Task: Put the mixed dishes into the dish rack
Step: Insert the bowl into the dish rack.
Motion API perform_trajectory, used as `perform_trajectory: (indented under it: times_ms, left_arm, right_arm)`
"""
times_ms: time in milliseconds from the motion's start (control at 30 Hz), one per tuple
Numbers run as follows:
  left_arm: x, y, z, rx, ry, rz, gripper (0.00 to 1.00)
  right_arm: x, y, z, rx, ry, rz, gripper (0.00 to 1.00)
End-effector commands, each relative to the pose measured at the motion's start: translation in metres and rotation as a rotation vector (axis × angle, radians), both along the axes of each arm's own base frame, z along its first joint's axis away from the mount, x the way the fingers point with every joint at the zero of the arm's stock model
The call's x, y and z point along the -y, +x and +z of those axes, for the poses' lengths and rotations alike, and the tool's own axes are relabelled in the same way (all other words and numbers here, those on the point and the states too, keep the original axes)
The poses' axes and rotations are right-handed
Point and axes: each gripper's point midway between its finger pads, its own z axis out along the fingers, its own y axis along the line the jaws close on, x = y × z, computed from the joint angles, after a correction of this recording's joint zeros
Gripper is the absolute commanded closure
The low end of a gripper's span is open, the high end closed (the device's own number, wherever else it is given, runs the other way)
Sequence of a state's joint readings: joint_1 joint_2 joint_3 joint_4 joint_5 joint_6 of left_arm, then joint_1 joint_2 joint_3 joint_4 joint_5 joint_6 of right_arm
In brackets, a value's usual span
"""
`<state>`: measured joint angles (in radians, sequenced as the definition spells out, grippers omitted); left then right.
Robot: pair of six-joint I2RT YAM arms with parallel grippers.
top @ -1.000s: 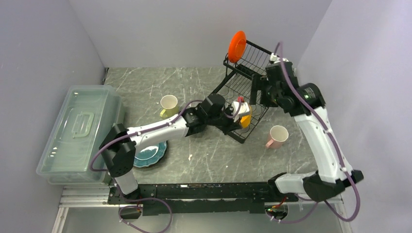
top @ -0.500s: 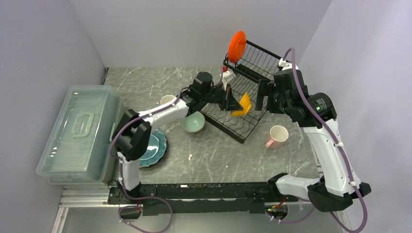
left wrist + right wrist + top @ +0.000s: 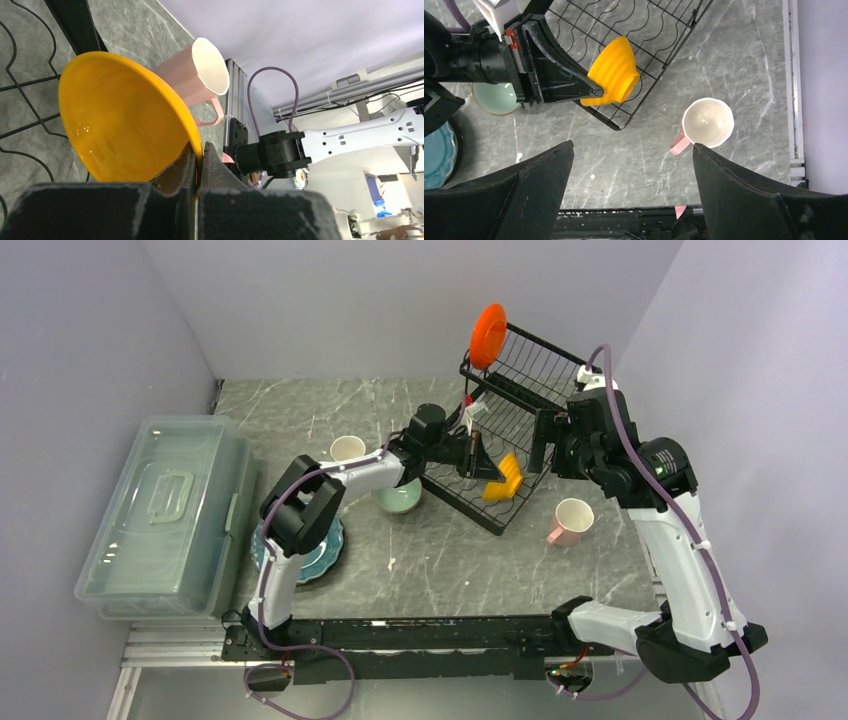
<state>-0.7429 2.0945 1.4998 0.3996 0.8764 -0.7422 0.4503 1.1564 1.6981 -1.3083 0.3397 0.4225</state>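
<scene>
Left gripper [image 3: 486,471] carried orange-yellow bowl [image 3: 503,478] further in over dish rack [image 3: 489,519].

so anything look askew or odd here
The small orange-red plate stands on edge at the black wire dish rack's top corner, looking precarious. The orange-yellow bowl is tipped, its rim pinched by the left gripper.

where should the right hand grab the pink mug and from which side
Pinch the pink mug by its wall at the rim, straight down from above, one finger inside, one outside. It stands upright, mouth up, and its handle juts toward the near left, so take the rim opposite it.
</scene>
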Motion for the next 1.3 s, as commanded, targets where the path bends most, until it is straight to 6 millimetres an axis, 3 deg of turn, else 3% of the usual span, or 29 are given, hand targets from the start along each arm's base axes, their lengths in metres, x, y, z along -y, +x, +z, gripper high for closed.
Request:
perform_trajectory:
  times_ms: [0, 433, 667, 900, 1267]
  left_arm:
    - [0.006, -0.003, 0.019, -0.01, -0.105, -0.037, 1.0]
    - [0.007, -0.001, -0.018, -0.1, -0.077, -0.022, 1.0]
    - [0.008, -0.005, -0.023, -0.137, -0.101, -0.022, 1.0]
    - [0.012, -0.011, -0.015, -0.164, -0.138, -0.038, 1.0]
    - [0.008, -0.014, -0.047, -0.121, -0.008, -0.025, 1.0]
  right_arm:
    - [0.004, -0.004, 0.002, 0.019, 0.0, -0.011, 0.08]
    - [0.005, -0.006, -0.002, 0.017, 0.0, -0.009, 0.08]
    - [0.006, -0.006, -0.004, 0.017, -0.007, -0.009, 0.08]
    - [0.006, -0.007, -0.004, 0.02, -0.003, -0.009, 0.08]
    - [0.008, -0.011, -0.002, 0.025, 0.0, -0.008, 0.08]
